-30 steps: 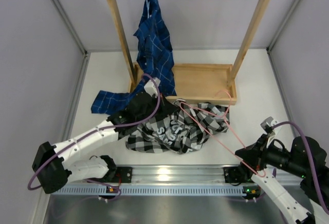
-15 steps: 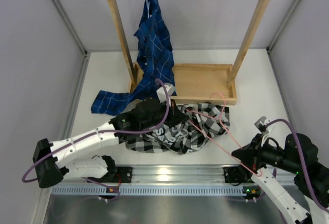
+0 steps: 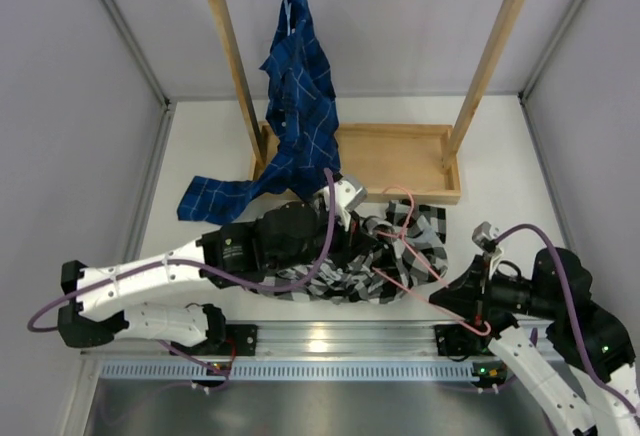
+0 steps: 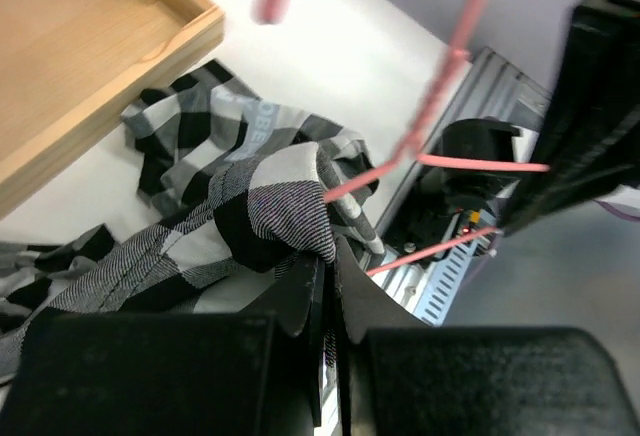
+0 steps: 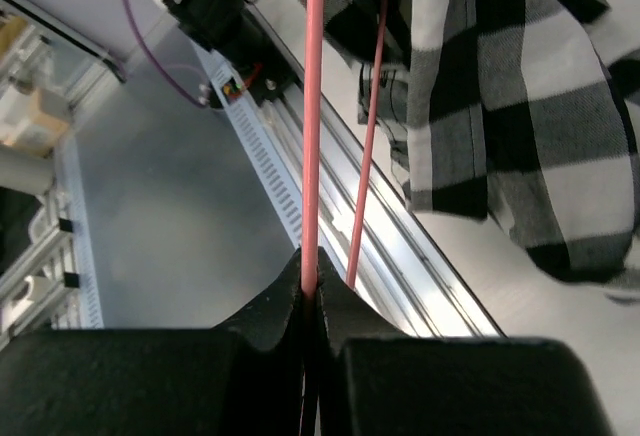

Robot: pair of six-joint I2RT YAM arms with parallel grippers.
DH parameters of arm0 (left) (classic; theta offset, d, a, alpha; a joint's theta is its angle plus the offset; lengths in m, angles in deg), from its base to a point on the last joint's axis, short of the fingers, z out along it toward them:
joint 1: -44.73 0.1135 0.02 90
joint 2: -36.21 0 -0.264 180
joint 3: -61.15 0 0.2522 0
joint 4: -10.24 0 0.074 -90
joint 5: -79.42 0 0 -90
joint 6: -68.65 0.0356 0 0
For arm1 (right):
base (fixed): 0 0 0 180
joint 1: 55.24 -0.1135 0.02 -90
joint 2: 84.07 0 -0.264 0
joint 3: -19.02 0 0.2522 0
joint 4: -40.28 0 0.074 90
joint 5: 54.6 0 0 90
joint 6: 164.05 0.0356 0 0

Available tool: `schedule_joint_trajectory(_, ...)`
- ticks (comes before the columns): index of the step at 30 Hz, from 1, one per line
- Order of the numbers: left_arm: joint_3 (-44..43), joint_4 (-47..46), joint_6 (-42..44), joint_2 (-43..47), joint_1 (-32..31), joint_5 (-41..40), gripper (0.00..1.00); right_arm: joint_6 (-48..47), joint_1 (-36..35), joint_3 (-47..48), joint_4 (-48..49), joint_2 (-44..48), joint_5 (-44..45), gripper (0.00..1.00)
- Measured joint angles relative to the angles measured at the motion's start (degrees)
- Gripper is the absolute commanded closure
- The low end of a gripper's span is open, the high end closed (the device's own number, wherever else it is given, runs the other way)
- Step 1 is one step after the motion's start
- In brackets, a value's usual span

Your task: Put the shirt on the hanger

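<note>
- The left tool (image 4: pixel 325 268) is pinched narrow on a raised fold of the shirt (image 4: pixel 270 206). The black-and-white check cloth is bunched right at its fingertips.
- The right tool (image 5: pixel 310 291) is clamped tight on one wire of the hanger (image 5: pixel 313 106). A second pink wire runs just beside the first and draws in toward it close to the fingertips.
- Just beyond the left tool, pale lettering (image 4: pixel 255 121) shows on a crumpled fold of the shirt, too creased to read.
- The shirt lies in a heap on the worktop (image 4: pixel 330 46), between the two tools, with no clear long axis.
- The hanger's long axis runs from the right tool away and leftward, crossing above the cloth toward the left tool. The hook points toward the wooden tray, but I cannot tell where along the hanger it sits.
- Past both tools, beyond the shirt, sits a wooden tray (image 4: pixel 110 66), its near edge just beside the cloth.
</note>
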Motion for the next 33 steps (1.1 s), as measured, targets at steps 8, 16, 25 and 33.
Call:
schedule_joint_trajectory(8,-6.1,1.4,3.5,-0.4,-13.9,-8.3,1.00,8.2,0.1,-5.9,17.2,4.5,-3.5,1.00)
schedule_joint_trajectory(16,-7.4,-3.3,4.1,0.8,-20.9,-22.2,1.00,8.9,0.1,0.3,22.6,1.2,-1.3,1.00)
schedule_joint_trajectory(25,0.0,-17.3,6.9,10.4,-21.3,-33.0,1.00,10.5,0.1,0.1,31.0,2.7,1.7,1.00)
schedule_joint_trajectory(33,1.2,-12.3,6.8,8.6,-21.4,-38.1,1.00,13.8,0.1,-8.9,37.2,2.6,-4.5,1.00)
